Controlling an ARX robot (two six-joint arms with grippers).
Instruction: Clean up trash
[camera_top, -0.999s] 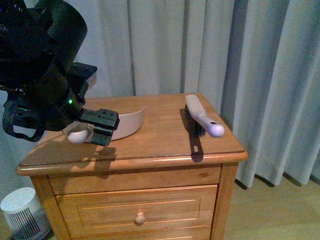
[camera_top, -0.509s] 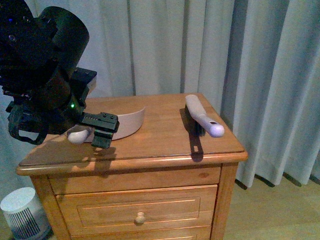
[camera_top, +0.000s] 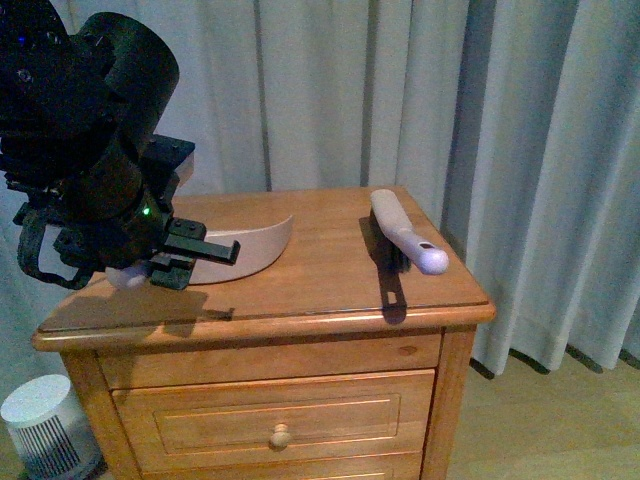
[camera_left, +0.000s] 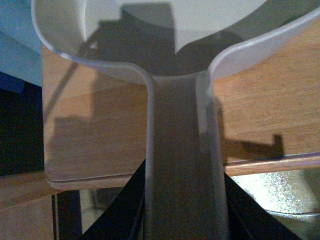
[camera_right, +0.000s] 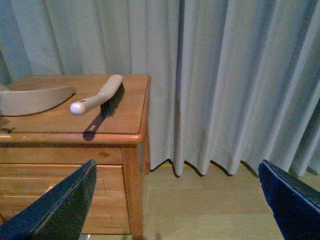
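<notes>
My left gripper (camera_top: 165, 262) is shut on the handle of the pale pink dustpan (camera_top: 250, 248), which is over the left part of the wooden nightstand top (camera_top: 330, 290). In the left wrist view the dustpan handle (camera_left: 182, 165) runs straight out between the dark fingers (camera_left: 125, 215), and the pan is over the table's corner. A brush (camera_top: 400, 235) with a pale handle lies on the right side of the top. My right gripper (camera_right: 180, 200) is open and hangs over the floor, right of the nightstand. No trash shows in any view.
Grey curtains (camera_top: 520, 150) hang behind and to the right of the nightstand. A small white appliance (camera_top: 45, 425) stands on the floor at its left. The right wrist view shows the brush (camera_right: 100, 97), the dustpan (camera_right: 35, 100) and wooden floor (camera_right: 200, 200).
My left gripper has shifted a little to the left with the dustpan handle, and the pan has tilted with it. The brush has not moved.
</notes>
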